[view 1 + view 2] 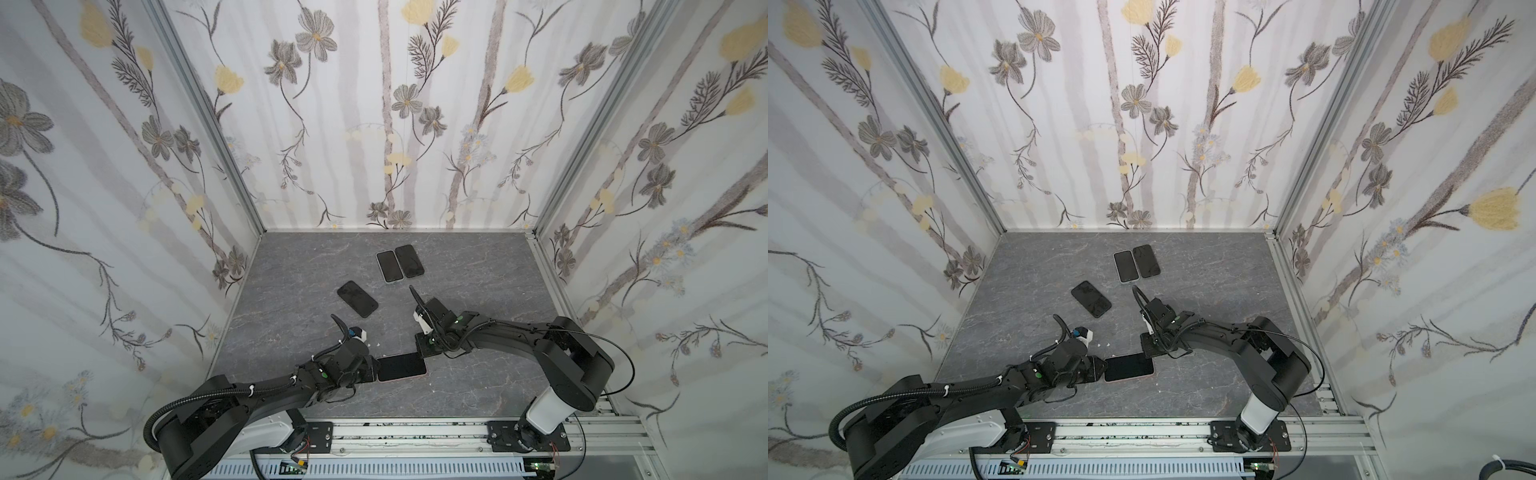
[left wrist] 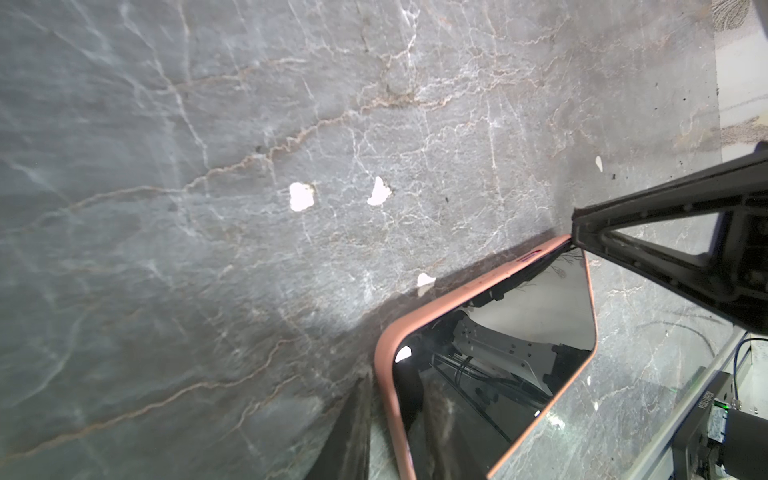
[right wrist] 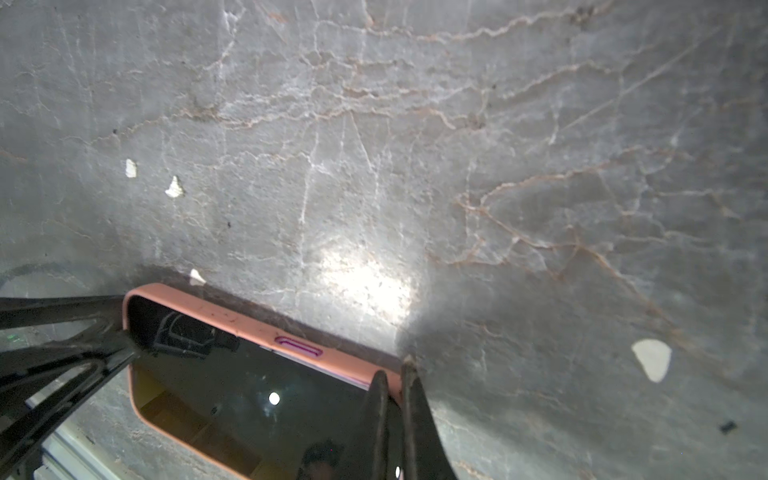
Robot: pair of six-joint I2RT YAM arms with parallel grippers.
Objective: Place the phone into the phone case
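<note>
Right pincer (image 3: 395, 370) is closed, its tips on a corner of the pink case (image 3: 232, 322). Left pincer (image 1: 374, 368) meets the case's short end; its gape cannot be told. The phone (image 3: 249, 395) lies screen up inside the case on the table (image 1: 478, 291). It seems almost seated, though that corner may need pressing. Of three other phones (image 1: 357, 298), two lie side by side and one a little apart.

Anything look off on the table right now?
White flecks lie scattered on the grey tabletop beside the phone, like chips or debris. By the right pincer, the phone seems not fully seated along the pink case rim, though that is hard to tell.
</note>
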